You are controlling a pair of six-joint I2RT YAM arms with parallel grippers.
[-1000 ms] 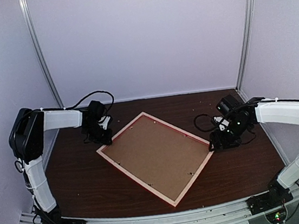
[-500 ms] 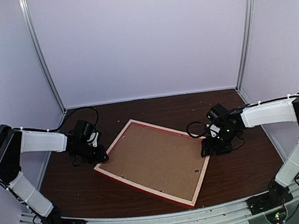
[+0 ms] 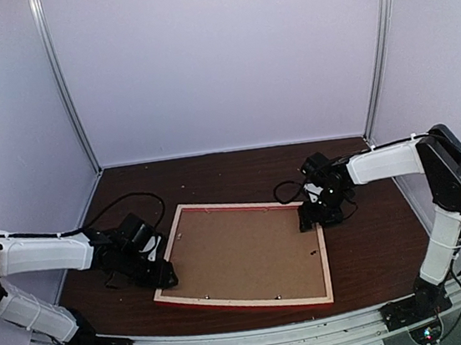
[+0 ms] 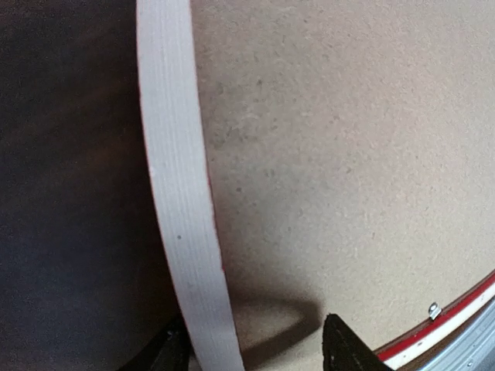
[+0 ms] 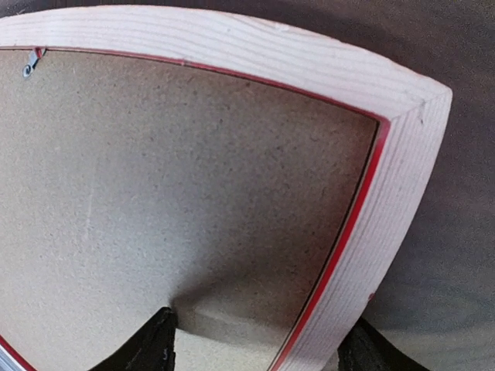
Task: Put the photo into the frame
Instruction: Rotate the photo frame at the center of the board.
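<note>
**Frame lies back-up near the table's near edge, both grippers open at its corners**

We see the frame lying flat with its pale wood back upward, in the middle of the dark brown table and closer to the near edge than the far one. Its long sides run roughly along that edge, slightly skewed. A brown backing board fills it, and a thin line of red shows along its rim.

The left gripper sits low at the frame's near-left corner. In its wrist view its fingers stand apart astride the pale side rail, with a clear gap on the board side, so we take the jaws to be open. The right gripper is at the far-right corner, its jaws likewise spread, one finger over the board and the other just outside the wood.

Pale lavender walls close the table in on three sides. Two metal uprights rise from its far corners. A ribbed aluminium rail runs along the near edge and carries both arm bases.
</note>
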